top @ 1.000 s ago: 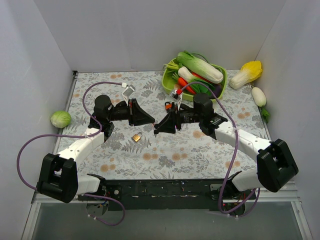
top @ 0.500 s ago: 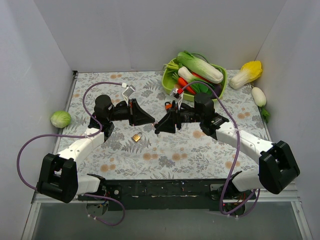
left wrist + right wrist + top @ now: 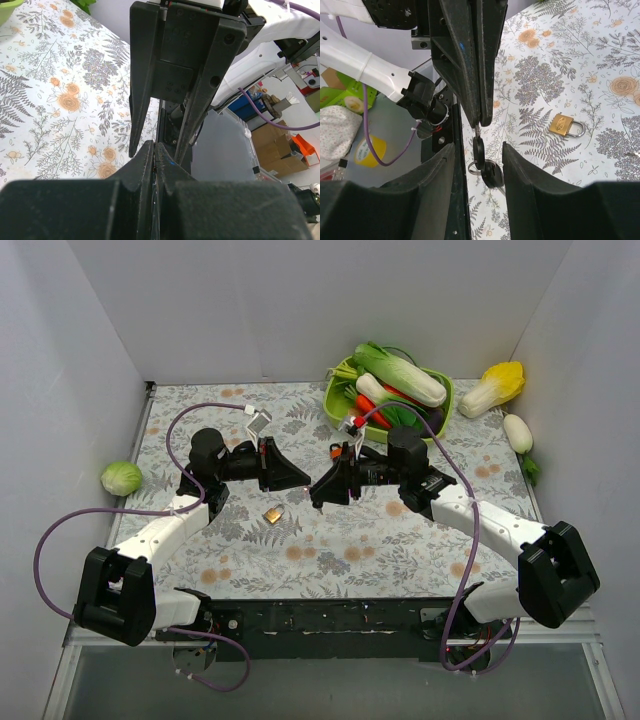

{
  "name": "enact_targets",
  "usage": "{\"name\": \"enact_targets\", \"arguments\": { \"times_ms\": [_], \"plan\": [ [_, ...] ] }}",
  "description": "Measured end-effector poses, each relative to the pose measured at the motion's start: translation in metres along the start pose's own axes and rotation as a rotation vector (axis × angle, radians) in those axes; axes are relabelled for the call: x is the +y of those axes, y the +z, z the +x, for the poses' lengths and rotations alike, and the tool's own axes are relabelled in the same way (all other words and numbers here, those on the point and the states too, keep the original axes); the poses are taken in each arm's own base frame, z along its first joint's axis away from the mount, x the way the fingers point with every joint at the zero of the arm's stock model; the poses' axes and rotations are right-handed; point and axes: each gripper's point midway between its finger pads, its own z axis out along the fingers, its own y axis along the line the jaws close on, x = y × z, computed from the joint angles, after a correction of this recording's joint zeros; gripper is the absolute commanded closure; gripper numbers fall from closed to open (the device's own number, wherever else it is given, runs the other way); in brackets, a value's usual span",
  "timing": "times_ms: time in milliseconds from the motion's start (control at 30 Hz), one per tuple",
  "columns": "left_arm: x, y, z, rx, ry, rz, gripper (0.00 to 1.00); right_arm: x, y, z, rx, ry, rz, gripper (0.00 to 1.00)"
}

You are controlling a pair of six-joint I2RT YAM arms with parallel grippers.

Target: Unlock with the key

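**Floral counter (image 3: 400, 540), key (image 3: 478, 147) held over it**

L tool (image 3: 480, 122) is pressed together on the key blade. Black head points at R tool (image 3: 318, 492), long axis in line w/ L tool. R tool spread, flanking the head, not touching. R-wrist view shows the key, top view just part of it; L-wrist view hides it.

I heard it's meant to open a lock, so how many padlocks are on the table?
1. A small brass padlock lies flat on the floral tablecloth, a little left of centre. Another could be hidden from these views.
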Motion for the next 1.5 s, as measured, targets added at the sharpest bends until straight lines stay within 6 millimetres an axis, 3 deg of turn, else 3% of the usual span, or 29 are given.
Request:
{"name": "enact_targets", "arguments": {
  "times_ms": [133,600,700,833,933,967,1033,1067,1300,1500],
  "plan": [
    [0.001,0.000,0.000,0.000,-0.001,-0.003,1.00,0.003,0.001,-0.004,-0.013,-0.006,-0.010,0.65],
    [0.003,0.000,0.000,-0.003,-0.006,-0.015,1.00,0.004,0.002,-0.004,-0.014,0.001,-0.014,0.74],
    [0.003,0.000,0.000,-0.002,-0.006,-0.014,1.00,0.004,0.002,-0.003,-0.012,0.003,-0.013,0.79],
    [0.003,0.000,0.000,-0.003,-0.005,-0.014,1.00,0.002,0.003,-0.002,-0.009,0.006,-0.011,0.99],
    [0.003,0.000,0.000,-0.003,-0.006,-0.015,1.00,0.002,0.003,-0.002,-0.009,0.006,-0.012,0.99],
    [0.003,0.000,0.000,-0.004,-0.007,-0.017,0.86,0.002,0.003,-0.001,-0.008,0.007,-0.011,0.99],
    [0.005,0.000,0.000,-0.008,-0.007,-0.026,0.34,0.001,0.003,-0.001,-0.009,0.008,-0.010,0.99],
    [0.007,0.001,-0.002,-0.017,-0.001,-0.036,0.02,0.001,0.003,0.000,-0.009,0.009,-0.010,0.99],
    [0.024,0.001,-0.013,-0.084,-0.021,-0.149,0.02,-0.018,-0.007,-0.006,-0.047,0.032,0.073,0.99],
    [0.056,-0.005,-0.021,-0.158,-0.055,-0.333,0.02,-0.065,-0.060,-0.022,-0.142,0.081,0.323,0.99]
  ]
}}
